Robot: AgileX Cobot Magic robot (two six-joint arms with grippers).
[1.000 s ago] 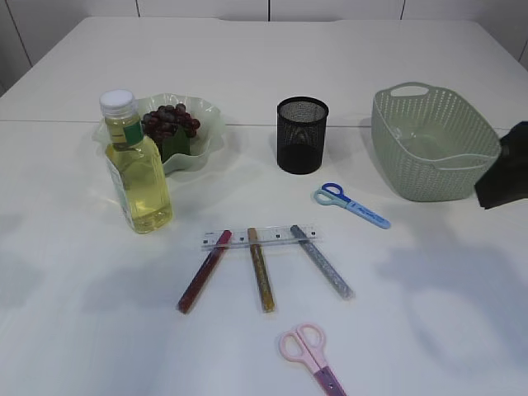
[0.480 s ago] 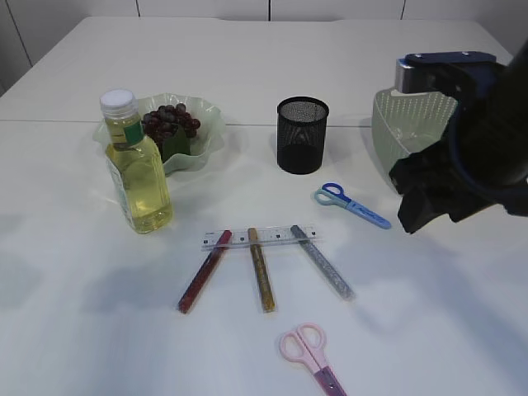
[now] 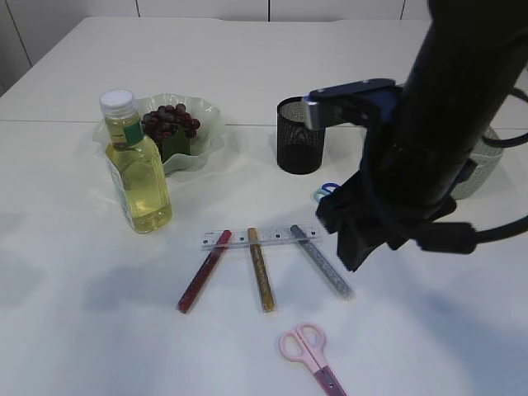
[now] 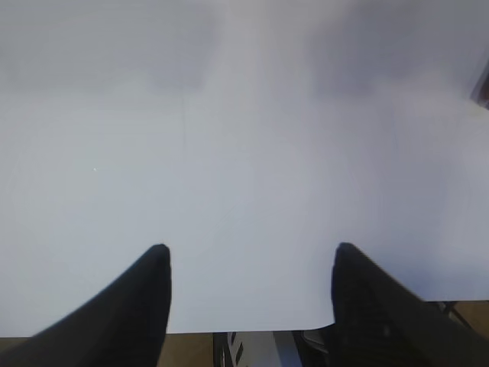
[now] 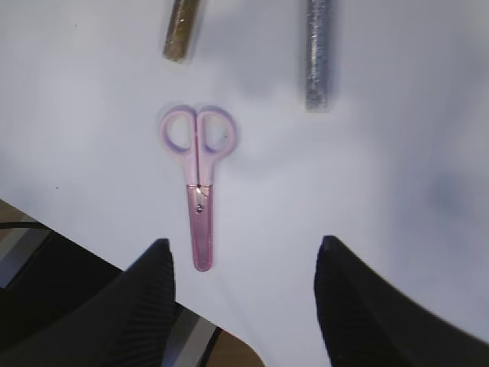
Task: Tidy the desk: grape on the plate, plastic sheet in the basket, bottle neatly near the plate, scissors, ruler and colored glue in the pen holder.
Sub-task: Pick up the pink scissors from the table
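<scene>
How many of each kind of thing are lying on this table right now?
Glue sticks: 3, red, gold, silver
Scissors: 2, pink, blue mostly hidden by the arm
Ruler: 1
Bottle: 1
Plate of grapes: 1
Pen holder: 1
Basket: 1
Total: 10

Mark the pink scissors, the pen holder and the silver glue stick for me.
pink scissors (image 5: 198,164): right wrist view, at the pivot below the handle loops.
pen holder (image 3: 294,148): exterior view, on its black mesh wall.
silver glue stick (image 5: 318,53): right wrist view, mid-barrel.
</scene>
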